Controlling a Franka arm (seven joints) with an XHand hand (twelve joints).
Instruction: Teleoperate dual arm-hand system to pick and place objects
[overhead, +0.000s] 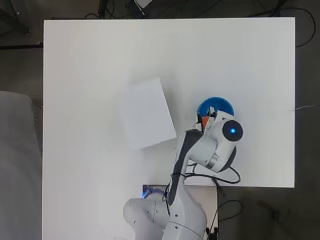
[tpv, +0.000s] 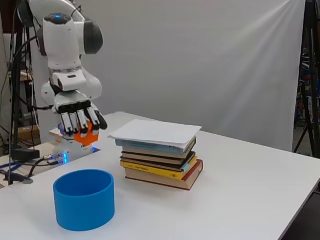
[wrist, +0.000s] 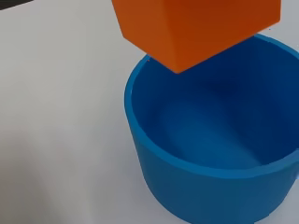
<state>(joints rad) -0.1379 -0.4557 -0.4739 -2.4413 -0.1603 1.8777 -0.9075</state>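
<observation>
Carry step judged in hand, place pending: the orange block (tpv: 87, 136) is held by the hand (tpv: 77, 116), fingers curled down round it, well above the blue cup (tpv: 84, 199); in the wrist view the block (wrist: 196, 28) is seen hanging over the cup's (wrist: 210, 154) near rim, a lower corner pointed down toward the opening; the block is therefore held tilted, not flat; in the overhead view only a sliver of block (overhead: 204, 121) is visible at the cup's (overhead: 215, 106) arm-side edge, so the block is judged not yet centred over the cup; long axis cannot be told, as too little of the block is visible; the cup stands upright, mouth up, nothing seen inside; next move is judged to need a small shift toward the cup's middle, a descent, then release; the book stack (tpv: 161, 157) under a white sheet (tpv: 156, 132) lies well apart from the cup and is not involved.
</observation>
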